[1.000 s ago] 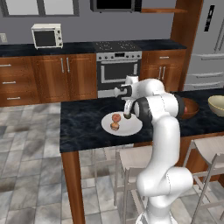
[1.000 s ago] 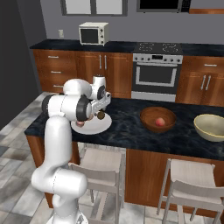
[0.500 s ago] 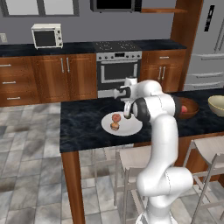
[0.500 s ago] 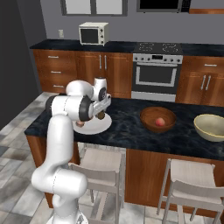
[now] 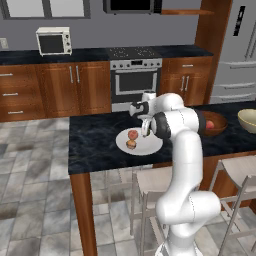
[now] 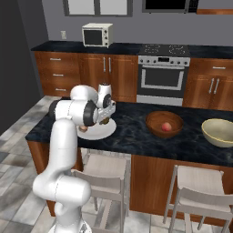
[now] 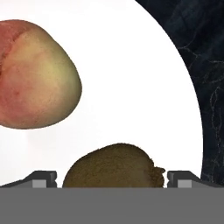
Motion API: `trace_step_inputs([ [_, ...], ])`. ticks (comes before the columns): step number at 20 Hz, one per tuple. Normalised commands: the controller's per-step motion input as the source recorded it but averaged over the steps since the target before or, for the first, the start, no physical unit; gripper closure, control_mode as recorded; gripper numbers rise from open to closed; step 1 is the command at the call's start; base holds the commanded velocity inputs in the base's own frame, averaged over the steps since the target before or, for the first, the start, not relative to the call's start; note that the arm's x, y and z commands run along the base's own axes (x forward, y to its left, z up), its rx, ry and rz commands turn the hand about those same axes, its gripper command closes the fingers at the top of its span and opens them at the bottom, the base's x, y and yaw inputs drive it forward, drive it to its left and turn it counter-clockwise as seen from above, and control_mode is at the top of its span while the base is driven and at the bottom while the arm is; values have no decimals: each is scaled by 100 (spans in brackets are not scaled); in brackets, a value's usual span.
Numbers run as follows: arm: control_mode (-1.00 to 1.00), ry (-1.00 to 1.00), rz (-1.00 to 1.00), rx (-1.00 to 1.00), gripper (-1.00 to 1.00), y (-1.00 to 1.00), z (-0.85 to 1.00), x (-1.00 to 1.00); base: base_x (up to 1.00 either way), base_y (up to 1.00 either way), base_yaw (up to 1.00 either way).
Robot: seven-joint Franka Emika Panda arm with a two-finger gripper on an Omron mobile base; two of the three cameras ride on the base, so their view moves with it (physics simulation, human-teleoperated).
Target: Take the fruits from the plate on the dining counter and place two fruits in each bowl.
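- right now the gripper (image 7: 112, 177) is low over the plate (image 5: 150, 146), jaws spread wide and holding nothing, with the dark brown fruit (image 7: 111, 166) sitting between the two finger tips in the hand view.
- so the step in hand looks like picking that brown fruit off the plate; the jaws already straddle it, and the next move likely calls for just a squeeze across its round sides.
- a reddish-pink fruit (image 7: 35, 74) lies on the plate just beside the brown one, apart from it with bare white between them; the left base view also shows an orange-tan fruit (image 5: 131, 144) on the plate near it (image 5: 133, 134).
- the plate rests on the dining counter (image 5: 95, 145), toward its left end, and its rim curves close to the right-hand finger tip in the hand view, with black stone beyond.
- the wooden bowl (image 6: 164, 124) already holds one reddish fruit (image 6: 167, 127), so it seems to need one more; the cream bowl (image 6: 221, 132) stands further right, and i cannot tell what is in it.
- the counter between plate and wooden bowl is bare, so a lifted carry to the right looks open; the risk i'd guess is a closing finger nudging the pink fruit.
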Motion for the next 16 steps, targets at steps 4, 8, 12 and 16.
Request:
trace_step_inputs([
  [4, -100, 0, 0, 0, -100, 0, 0, 0, 0, 0, 0],
  [8, -100, 0, 0, 0, 100, 0, 0, 0, 0, 0, 0],
  [12, -100, 0, 0, 0, 100, 0, 0, 0, 0, 0, 0],
  [16, -100, 0, 0, 0, 100, 0, 1, -1, 0, 0, 0],
])
